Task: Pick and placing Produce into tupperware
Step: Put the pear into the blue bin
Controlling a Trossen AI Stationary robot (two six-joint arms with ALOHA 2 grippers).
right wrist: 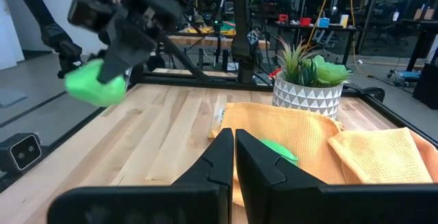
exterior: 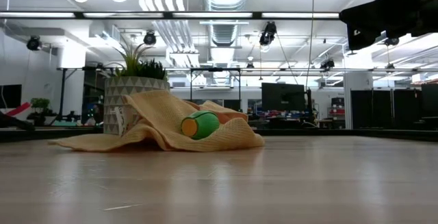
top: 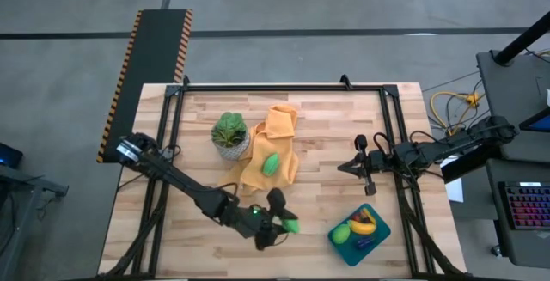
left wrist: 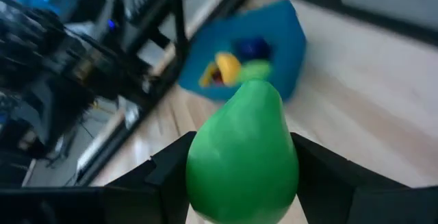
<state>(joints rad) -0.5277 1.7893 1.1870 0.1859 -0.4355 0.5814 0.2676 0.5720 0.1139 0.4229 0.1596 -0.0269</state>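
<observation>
Green plastic, pear-shaped, is sitting clamped in the left claw (top: 284, 222), which is carrying this green pear (left wrist: 243, 154) above the table (top: 326, 135) near its front edge. In the left wrist view the fruit is filling the space between the two dark fingers (left wrist: 171, 169), its narrow end pointing forward, toward the tupperware (left wrist: 284, 49).

That is the relation the coming move is turning on: the teal tupperware (top: 381, 229) is lying to the right of the loaded claw, near the table's front right corner, along the same front strip, with open wood between the two. The fruit's long axis is roughly lining up with that heading, so the carry looks like a plain sideways travel followed by a release over the tray. The tray is already holding a yellow banana (top: 362, 222), another green piece (top: 342, 233) and something dark blue or purple (top: 364, 242), so the free room seems to be small.

The right claw (top: 352, 167) is waiting farther back on the right, its fingers closed on nothing and touching each other in its own wrist view. It is arguably nearer the tray, but it is empty.

One more green piece (top: 271, 163) is lying on the orange cloth (top: 279, 126) beside the potted plant (top: 229, 134), well apart from the tray and not yet collected.
</observation>
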